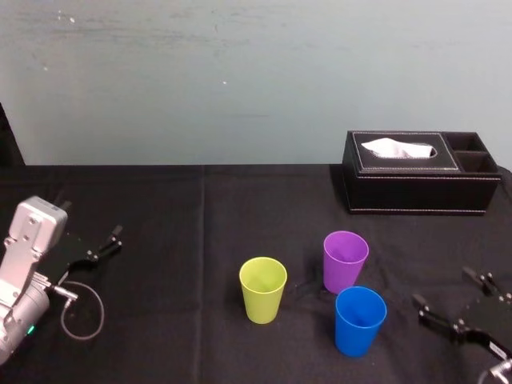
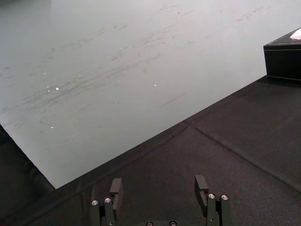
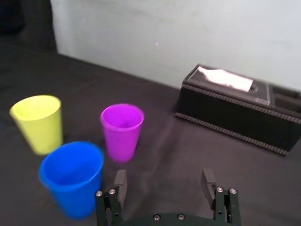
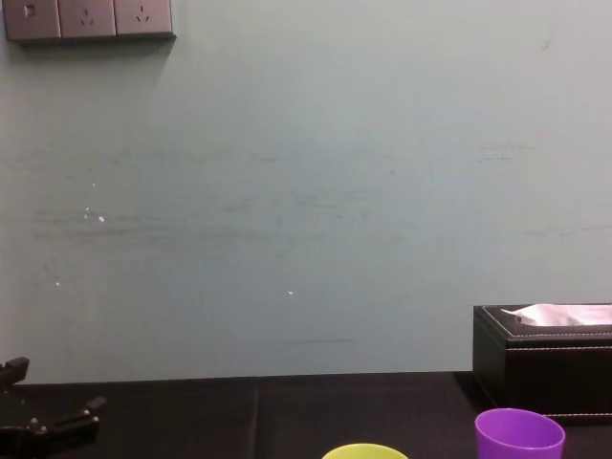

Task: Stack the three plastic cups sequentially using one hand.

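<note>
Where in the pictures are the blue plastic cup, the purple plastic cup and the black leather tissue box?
blue plastic cup (image 1: 359, 333): head view, front wall below the rim.
purple plastic cup (image 1: 343, 274): head view, front wall below the rim.
black leather tissue box (image 1: 420, 193): head view, middle of its front side.

A black tissue box (image 1: 422, 188) (white tissue (image 1: 398, 149) poking out) sits on the black-draped table (image 1: 200, 208).

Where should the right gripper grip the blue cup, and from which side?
Probably the upper wall near the rim, from the robot's right: the blue cup stands upright and widest there, the open right gripper lies that side, and the purple cup crowds behind.
</note>
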